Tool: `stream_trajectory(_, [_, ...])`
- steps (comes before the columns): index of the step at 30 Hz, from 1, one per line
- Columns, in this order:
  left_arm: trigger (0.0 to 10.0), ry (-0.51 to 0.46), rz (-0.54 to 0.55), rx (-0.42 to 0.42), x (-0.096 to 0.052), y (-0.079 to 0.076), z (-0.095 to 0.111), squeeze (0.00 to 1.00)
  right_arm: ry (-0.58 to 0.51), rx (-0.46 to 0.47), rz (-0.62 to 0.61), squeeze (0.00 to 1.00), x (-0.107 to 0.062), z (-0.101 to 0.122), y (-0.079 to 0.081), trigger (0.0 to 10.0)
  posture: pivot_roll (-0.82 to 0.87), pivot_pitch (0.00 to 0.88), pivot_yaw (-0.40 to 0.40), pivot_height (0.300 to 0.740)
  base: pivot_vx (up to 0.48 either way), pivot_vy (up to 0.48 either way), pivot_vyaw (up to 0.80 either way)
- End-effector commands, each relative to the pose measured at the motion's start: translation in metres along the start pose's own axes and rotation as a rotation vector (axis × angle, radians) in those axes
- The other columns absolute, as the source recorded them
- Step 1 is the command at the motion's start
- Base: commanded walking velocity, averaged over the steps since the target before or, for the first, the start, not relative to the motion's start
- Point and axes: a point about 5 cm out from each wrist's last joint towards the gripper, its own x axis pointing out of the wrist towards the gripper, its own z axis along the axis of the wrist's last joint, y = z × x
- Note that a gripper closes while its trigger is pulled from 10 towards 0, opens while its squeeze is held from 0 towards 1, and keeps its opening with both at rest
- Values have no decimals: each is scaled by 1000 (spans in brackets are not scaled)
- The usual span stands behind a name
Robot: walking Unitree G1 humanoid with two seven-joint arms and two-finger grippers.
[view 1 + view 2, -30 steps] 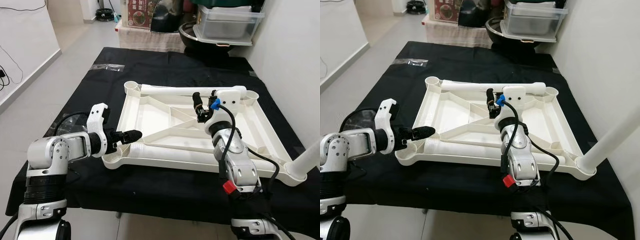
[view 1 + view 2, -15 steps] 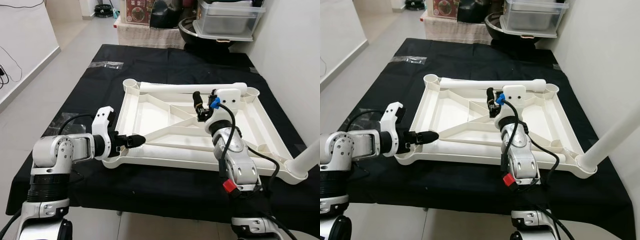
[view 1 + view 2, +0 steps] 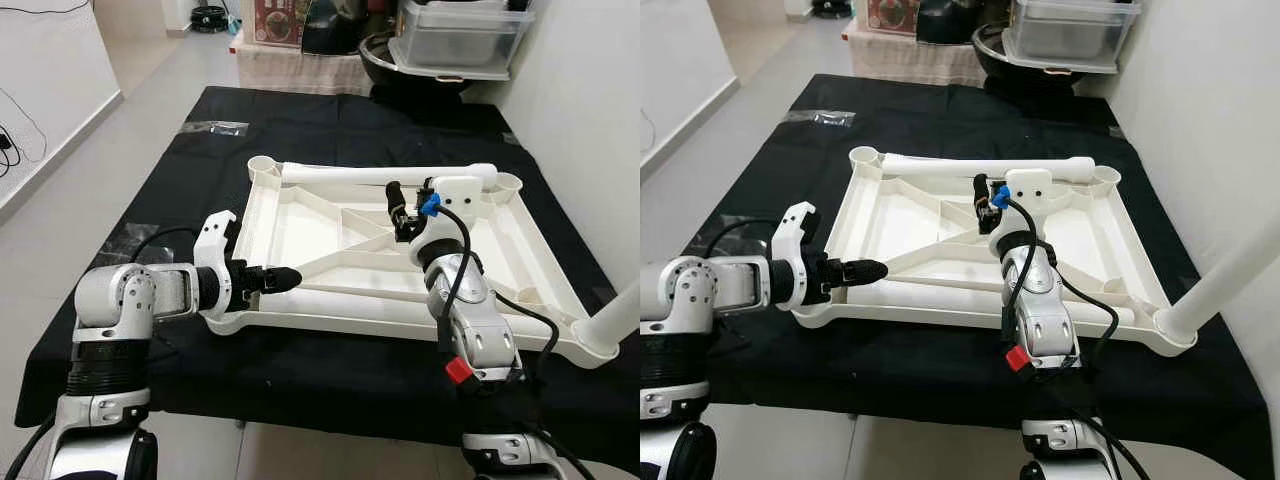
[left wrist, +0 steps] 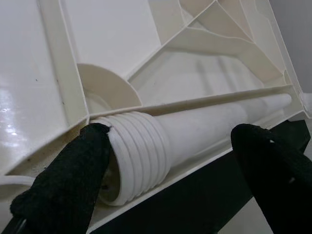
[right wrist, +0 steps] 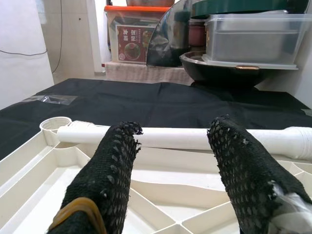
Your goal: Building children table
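Note:
A white plastic table top [image 3: 500,260] lies upside down on a black cloth. One white leg [image 3: 390,175] lies along its far edge. A second leg [image 4: 195,126] lies inside its near edge, threaded end [image 4: 136,151] at the near left corner. A third leg [image 3: 615,325] stands screwed into the near right corner. My left gripper [image 3: 275,278] is at the near left corner, open, its fingers [image 4: 63,180] on either side of the threaded end. Over the middle ribs my right gripper [image 3: 400,210] hangs open and holds nothing, pointing at the far leg [image 5: 195,138].
The black-covered surface [image 3: 300,130] reaches past the table top on all sides. A clear plastic bag [image 3: 215,128] lies at the far left. Behind stand a storage box [image 3: 465,40] and a dark pan [image 3: 400,65]. A wall runs close on the right.
My left gripper has moved right to the near left corner, and its fingers now straddle the near leg's threaded end. The right arm has stayed put.

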Motion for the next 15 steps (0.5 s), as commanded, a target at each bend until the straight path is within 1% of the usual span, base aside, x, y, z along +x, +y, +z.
stream_trajectory(1, [10000, 28, -12, -19, 3, -1, -3, 0, 13, 7, -9, 0, -1, -2, -2, 10000, 112, 110, -60, 740, 0, 0, 0])
stream_trajectory(9, [10000, 47, -13, -45, 6, 0, -6, 0, 12, 5, -14, 0, -1, -1, -3, 10000, 112, 110, -57, 740, 0, 0, 0])
stream_trajectory(11, [10000, 43, -20, -52, 7, 0, -6, 0, 11, 5, -14, 0, -2, -1, -3, 10000, 111, 107, -58, 740, 0, 0, 0])
stream_trajectory(14, [10000, 2, -69, -104, 9, -2, -3, 0, 3, 1, -14, 0, 0, 2, -3, 10000, 105, 103, -58, 740, 0, 0, 0])
stream_trajectory(15, [10000, 2, -69, -104, 9, -2, -3, 0, 3, 1, -14, 0, 0, 2, -3, 10000, 105, 103, -58, 740, 0, 0, 0])
